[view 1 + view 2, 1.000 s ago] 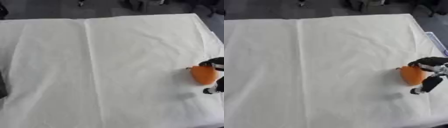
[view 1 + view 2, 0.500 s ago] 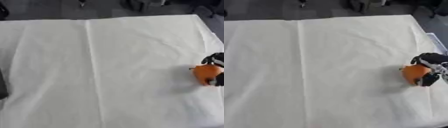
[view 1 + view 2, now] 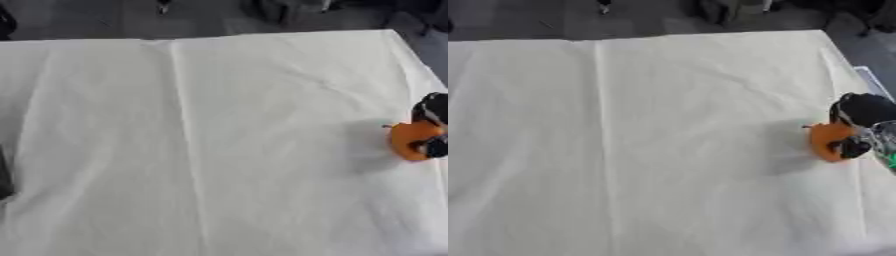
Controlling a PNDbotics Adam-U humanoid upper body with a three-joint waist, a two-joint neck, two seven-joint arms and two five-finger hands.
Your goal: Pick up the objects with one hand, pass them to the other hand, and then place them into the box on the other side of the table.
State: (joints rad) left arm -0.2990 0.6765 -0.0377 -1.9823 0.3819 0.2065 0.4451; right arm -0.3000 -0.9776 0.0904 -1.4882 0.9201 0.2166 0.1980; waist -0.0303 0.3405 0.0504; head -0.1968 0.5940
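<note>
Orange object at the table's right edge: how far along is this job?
Early stage. Done: the right robot hand has closed around the orange object over the white cloth. In hand: that pick-up. Left: the pass to the left hand, which is not in view, and placing it in a box.

One orange object point(image 3: 829, 141), rounded, shows at the right edge of the frame. One robot hand point(image 3: 861, 125) is there with it, curled round it. One white cloth point(image 3: 649, 145) covers the one surface. One dark shape point(image 3: 4, 172) sits at the left edge of the frame, possibly a box, too cut off to tell.
</note>
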